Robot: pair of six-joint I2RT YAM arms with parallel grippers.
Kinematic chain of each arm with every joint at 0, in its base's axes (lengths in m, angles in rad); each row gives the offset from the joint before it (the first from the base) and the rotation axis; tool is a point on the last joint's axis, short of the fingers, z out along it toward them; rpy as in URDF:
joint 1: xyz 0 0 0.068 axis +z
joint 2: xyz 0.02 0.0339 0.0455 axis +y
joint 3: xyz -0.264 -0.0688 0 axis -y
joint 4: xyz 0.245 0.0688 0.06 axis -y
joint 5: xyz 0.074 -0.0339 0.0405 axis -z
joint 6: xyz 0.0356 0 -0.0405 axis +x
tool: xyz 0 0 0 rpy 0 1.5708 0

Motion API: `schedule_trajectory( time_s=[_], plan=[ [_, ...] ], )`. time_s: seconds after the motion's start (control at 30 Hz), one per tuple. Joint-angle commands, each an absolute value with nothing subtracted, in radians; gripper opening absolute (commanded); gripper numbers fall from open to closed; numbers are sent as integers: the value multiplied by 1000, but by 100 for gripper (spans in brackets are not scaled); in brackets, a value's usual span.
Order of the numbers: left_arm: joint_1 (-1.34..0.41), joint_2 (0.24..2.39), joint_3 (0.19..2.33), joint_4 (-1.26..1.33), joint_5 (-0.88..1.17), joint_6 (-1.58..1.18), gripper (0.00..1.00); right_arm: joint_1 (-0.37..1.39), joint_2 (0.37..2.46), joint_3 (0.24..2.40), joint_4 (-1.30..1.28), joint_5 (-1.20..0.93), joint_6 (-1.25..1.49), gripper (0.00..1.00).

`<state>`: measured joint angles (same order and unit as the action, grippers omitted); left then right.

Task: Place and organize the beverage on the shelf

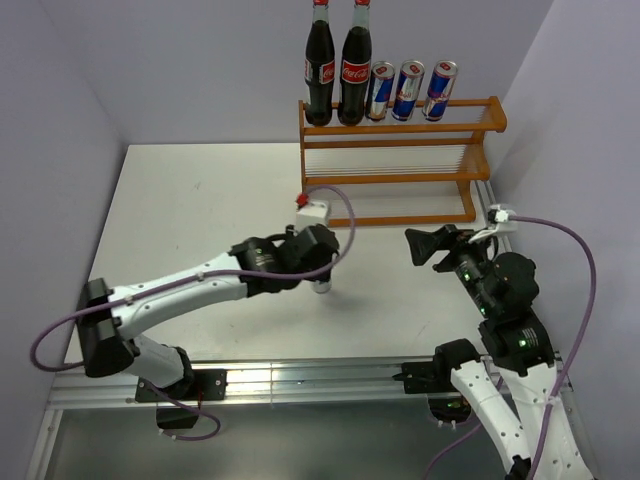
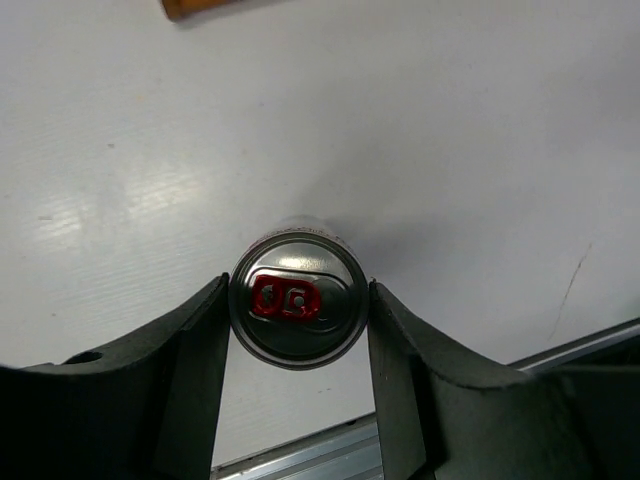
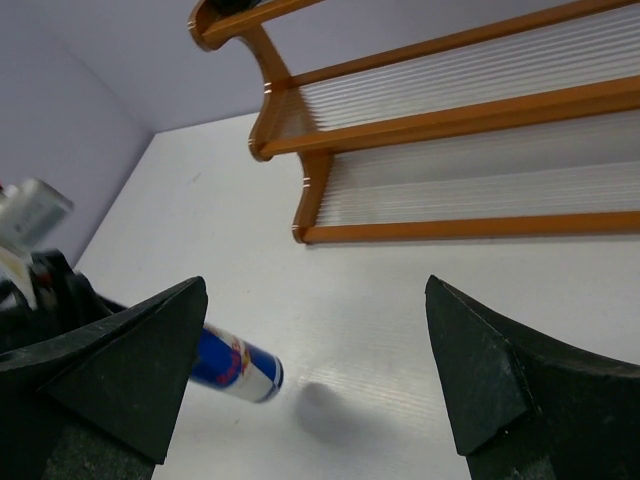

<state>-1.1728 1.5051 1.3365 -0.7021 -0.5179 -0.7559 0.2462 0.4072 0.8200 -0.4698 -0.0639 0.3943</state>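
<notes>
Fingers [image 2: 195, 370] of the left pincer [image 2: 297, 295] are closed against both sides of a blue-and-silver can [image 2: 300, 330], which is held tilted at the middle of the white bench [image 2: 450, 150], well short of the shelf [image 3: 450, 228]. The right pincer [image 3: 315, 285] is held wide open and empty. Two cola bottles [image 1: 319, 70] and three more cans [image 1: 408, 90] are lined up on the shelf's top tier.
</notes>
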Motion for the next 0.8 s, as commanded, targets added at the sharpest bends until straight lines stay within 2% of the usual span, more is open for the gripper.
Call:
schedule_trajectory(
  time_s=[0.0, 0.17, 0.3, 0.5, 0.63, 0.77],
  plan=[
    [-1099, 1367, 1321, -684, -503, -762, 0, 250, 477, 766, -315, -213, 440, 96],
    [-971, 1260, 1308, -695, -388, -692, 0, 262, 636, 661, -58, -591, 508, 95],
    [-899, 1200, 1324, -698, -221, -631, 0, 375, 735, 652, 58, -690, 430, 95],
    [-842, 1198, 1367, -712, -29, -563, 0, 653, 827, 692, 86, -473, 241, 92],
    [-842, 1198, 1384, -701, 57, -538, 0, 783, 920, 750, 58, -272, 125, 91],
    [-842, 1212, 1400, -704, 103, -526, 0, 871, 992, 810, 6, -186, 37, 86]
  ],
)
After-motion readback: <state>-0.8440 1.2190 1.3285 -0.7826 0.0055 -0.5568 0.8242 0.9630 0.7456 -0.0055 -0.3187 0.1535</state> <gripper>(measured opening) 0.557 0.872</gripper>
